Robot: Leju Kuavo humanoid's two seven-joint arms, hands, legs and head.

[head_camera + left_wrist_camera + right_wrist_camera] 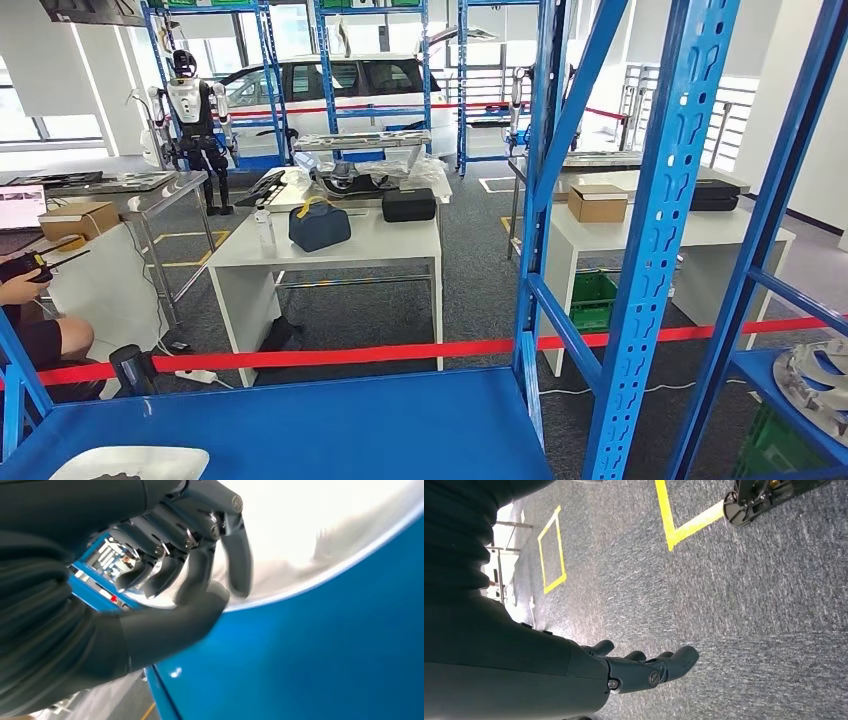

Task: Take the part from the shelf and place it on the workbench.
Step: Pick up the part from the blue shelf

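1. Nearest the camera, in the left wrist view, the robot's dark grey left hand [190,575] takes up the upper left of the frame, with its fingers [237,555] curled down onto the pale, curved, glossy white part [310,535] and its thick thumb [175,622] lying in front of the part's rim. The fingers and thumb are curled toward each other with no edge between them, so I judge the hand to be at the part, probably to lift it, but not yet gripping it.
2. The part lies on the flat blue metal shelf [330,430]. In the head view its white rounded edge [130,462] shows at the lower left of the frame, near the shelf's front corner, which puts it within easy reach of the left arm.
3. In the right wrist view the dark right hand [644,670] sits at the lower middle of the frame over grey carpet [749,605] marked with yellow tape lines [669,515]. Its fingers are loosely extended and slightly apart, touching nothing. The arm seems to hang idle, since one hand is enough for the pick.
4. A white rectangular workbench [330,250] stands at centre frame in the head view, beyond the red barrier tape [350,355]. It already carries a navy bag [318,225] and a black case [409,204].
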